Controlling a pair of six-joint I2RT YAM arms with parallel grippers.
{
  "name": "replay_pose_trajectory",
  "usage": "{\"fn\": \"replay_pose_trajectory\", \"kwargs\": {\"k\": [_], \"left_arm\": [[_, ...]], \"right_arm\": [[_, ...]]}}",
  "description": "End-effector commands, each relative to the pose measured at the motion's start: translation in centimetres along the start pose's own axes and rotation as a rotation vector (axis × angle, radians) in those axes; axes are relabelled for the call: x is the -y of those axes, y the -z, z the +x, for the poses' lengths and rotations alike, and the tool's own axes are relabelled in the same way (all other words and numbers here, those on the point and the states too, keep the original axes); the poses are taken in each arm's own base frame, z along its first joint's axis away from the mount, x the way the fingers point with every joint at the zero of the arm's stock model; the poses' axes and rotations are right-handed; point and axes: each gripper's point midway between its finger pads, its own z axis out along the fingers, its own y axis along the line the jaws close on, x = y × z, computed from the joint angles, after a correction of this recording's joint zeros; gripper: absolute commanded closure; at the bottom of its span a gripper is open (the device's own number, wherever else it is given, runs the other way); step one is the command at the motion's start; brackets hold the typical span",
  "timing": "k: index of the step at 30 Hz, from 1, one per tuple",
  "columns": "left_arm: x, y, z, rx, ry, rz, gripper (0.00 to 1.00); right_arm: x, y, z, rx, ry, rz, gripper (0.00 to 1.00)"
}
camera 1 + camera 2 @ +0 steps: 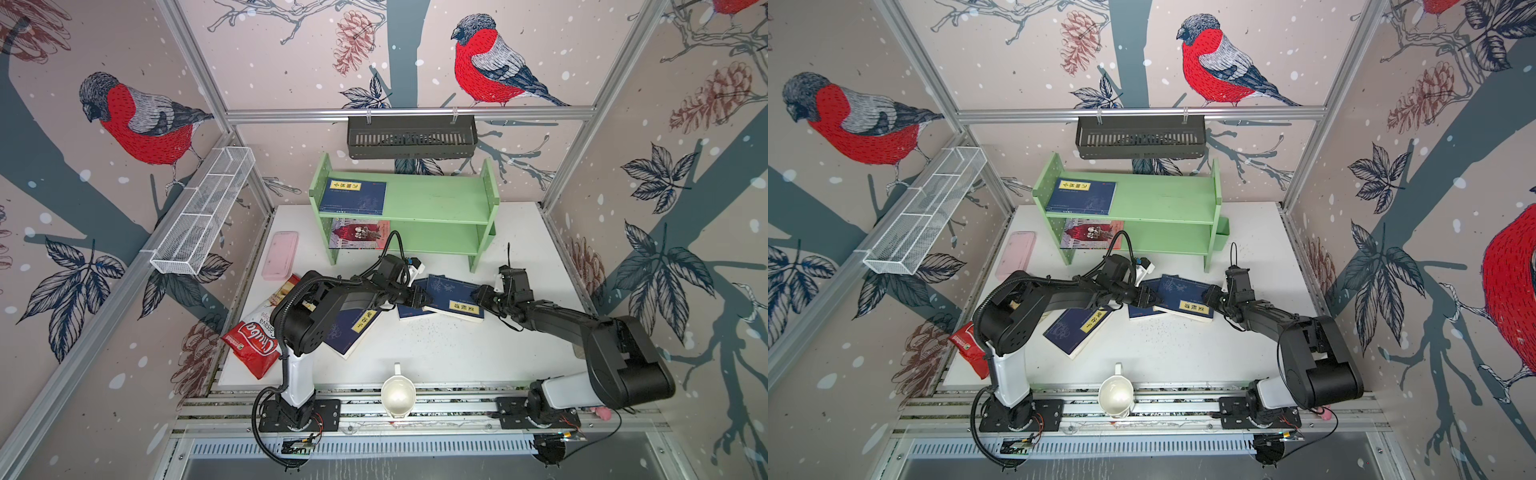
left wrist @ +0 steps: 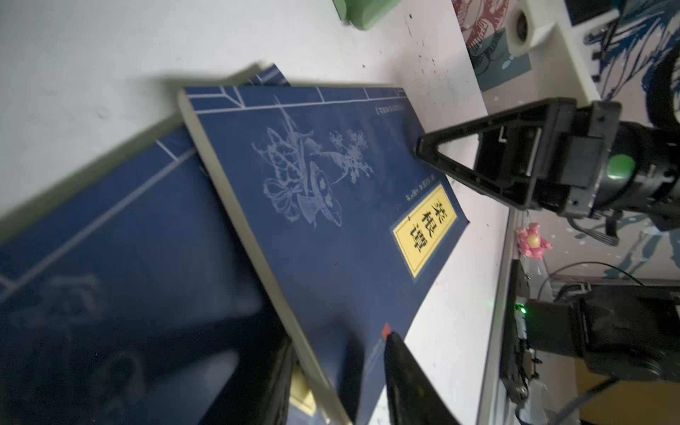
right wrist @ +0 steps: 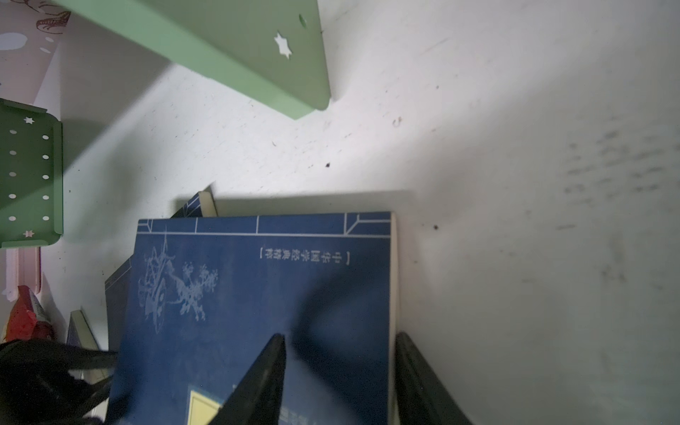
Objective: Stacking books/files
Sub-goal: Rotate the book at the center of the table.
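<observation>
White tabletop (image 1: 436, 353), both arms at a part-built pile. Fingers of the left gripper (image 2: 316, 346) stand apart astride a corner of the top book (image 2: 331, 206); whether they pinch it cannot be told. Fingers of the right gripper (image 3: 340, 336) are spread, one above the cover, one just past the opposite edge. This book lies askew on a second book (image 2: 121, 239). Under the left arm (image 1: 332, 299) lies a third book (image 1: 353, 332); a fourth book (image 1: 353, 195) and the pink-and-red book (image 1: 359, 235) rest on the green shelf (image 1: 436, 199). Risk: a corner-only pinch could bend or swivel the thin paperback, dragging the second book along.
</observation>
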Motion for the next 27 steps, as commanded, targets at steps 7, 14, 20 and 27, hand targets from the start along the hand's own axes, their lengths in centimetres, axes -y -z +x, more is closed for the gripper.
{"fn": "replay_pose_trajectory", "kwargs": {"k": [7,14,20,27], "left_arm": [[3.8,1.0,4.9,-0.148,-0.122,0.106,0.55],[3.2,1.8,6.1,-0.209,-0.172,0.053,0.51],[3.9,3.3,3.3,-0.128,-0.32,-0.017,0.48],[2.2,2.6,-0.7,-0.01,-0.446,-0.146,0.45]], "right_arm": [[-1.8,0.4,0.1,-0.039,0.1,-0.026,0.44],[-0.7,1.4,-1.8,0.036,0.07,0.077,0.35],[-0.7,4.8,-2.8,0.14,0.01,0.109,0.3],[-2.7,6.8,1.1,0.053,-0.046,0.001,0.29]]}}
